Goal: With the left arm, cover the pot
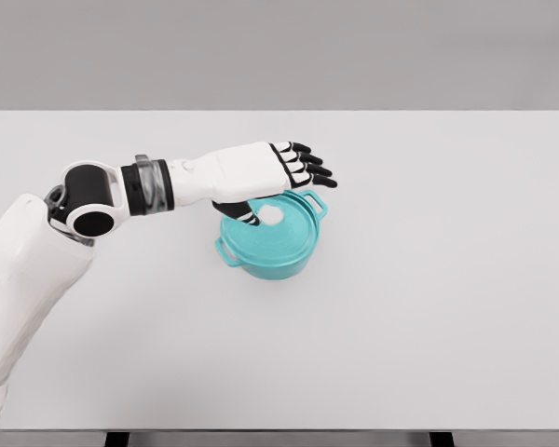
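A teal pot (265,256) with two side handles stands on the white table (429,279), a little left of the middle. Its teal lid (284,228) with a white knob (270,214) lies flat on the pot's rim. My left hand (301,168) hovers over the pot's back left edge, the arm reaching in from the left. Its black-tipped fingers (312,170) stretch out straight above the lid, apart from the knob. The thumb (247,214) hangs down just left of the knob. The hand is open and holds nothing.
The table's far edge runs behind the pot and its front edge along the bottom of the view. A plain grey wall stands beyond.
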Available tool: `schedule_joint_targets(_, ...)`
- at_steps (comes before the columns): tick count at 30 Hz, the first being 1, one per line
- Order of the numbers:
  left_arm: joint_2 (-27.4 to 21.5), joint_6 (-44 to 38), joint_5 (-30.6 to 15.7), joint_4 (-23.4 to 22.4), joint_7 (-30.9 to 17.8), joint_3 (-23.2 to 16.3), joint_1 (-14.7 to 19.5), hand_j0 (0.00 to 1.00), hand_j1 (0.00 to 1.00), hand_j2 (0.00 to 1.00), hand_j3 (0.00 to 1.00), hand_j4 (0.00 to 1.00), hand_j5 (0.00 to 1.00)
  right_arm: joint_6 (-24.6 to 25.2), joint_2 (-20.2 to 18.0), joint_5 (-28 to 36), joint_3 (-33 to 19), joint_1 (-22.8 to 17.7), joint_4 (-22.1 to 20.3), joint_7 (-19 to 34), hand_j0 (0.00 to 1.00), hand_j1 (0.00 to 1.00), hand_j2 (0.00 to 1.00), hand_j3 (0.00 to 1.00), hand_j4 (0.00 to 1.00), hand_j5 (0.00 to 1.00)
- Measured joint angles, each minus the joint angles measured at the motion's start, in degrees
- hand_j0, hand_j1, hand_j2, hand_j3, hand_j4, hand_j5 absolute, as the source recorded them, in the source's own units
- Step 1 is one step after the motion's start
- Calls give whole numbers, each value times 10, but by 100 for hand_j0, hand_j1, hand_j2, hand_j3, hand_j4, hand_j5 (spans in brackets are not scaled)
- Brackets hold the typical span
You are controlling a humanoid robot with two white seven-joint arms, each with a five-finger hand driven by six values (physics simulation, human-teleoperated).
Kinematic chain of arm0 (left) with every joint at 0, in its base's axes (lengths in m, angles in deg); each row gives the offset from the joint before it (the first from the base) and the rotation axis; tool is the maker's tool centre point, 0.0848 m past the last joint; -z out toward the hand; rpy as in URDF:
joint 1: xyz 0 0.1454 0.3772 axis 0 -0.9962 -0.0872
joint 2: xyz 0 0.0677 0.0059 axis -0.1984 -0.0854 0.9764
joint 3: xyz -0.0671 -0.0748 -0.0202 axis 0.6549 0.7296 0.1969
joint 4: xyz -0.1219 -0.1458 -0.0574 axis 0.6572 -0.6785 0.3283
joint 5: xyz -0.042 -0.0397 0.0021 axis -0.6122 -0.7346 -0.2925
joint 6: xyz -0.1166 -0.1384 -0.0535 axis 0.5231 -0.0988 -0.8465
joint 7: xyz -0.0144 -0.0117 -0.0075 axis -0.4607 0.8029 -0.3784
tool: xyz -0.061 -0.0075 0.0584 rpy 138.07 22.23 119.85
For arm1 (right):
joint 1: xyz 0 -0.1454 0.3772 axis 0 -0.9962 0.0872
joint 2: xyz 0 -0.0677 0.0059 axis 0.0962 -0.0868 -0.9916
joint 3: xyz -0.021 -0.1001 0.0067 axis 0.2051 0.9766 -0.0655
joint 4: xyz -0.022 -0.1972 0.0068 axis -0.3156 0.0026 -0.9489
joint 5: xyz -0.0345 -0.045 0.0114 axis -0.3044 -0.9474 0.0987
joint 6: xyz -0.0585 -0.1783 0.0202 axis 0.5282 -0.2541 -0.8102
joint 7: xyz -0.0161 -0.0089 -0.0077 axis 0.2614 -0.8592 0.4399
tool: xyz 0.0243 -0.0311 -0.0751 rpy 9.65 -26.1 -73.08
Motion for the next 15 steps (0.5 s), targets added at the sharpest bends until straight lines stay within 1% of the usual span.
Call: schedule_joint_targets(15,2,1,5,-3,2,0,4,100,100,100,100,100,100,0,0,0,0,0,0,0,100,100,100,100,100,100)
